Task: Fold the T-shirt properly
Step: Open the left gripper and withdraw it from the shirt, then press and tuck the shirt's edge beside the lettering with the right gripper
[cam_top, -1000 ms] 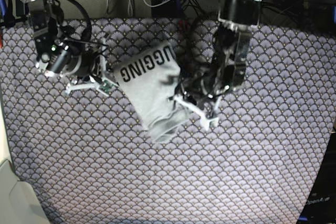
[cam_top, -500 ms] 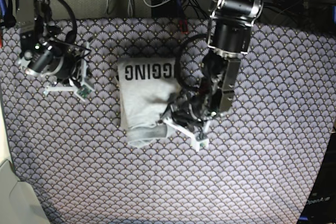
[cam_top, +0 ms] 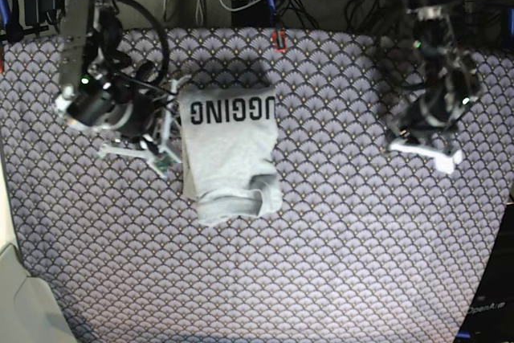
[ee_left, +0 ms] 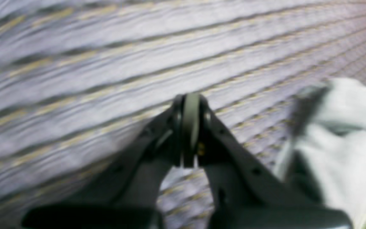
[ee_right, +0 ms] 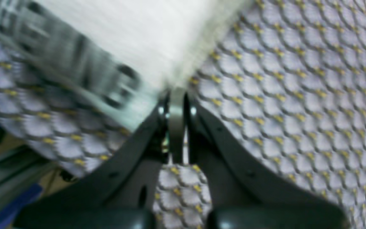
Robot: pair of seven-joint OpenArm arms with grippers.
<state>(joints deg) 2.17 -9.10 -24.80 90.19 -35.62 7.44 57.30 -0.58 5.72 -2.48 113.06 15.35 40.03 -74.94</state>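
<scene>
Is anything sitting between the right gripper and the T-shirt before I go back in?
Nothing visible. The right gripper, jaws shut, sits right beside the T-shirt, with only bare patterned cloth there. The left gripper is well away.

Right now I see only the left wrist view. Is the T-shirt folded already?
Observer: Roughly. The T-shirt lies as a rectangle, lettering up, but its lower end in the base view is bunched.
Operator: Where is the other arm?
Observer: The right fingers are shut, at the T-shirt's edge.
Operator: And mine, seen from above?
Observer: The left fingers are apart from the T-shirt, over the bare cloth.
</scene>
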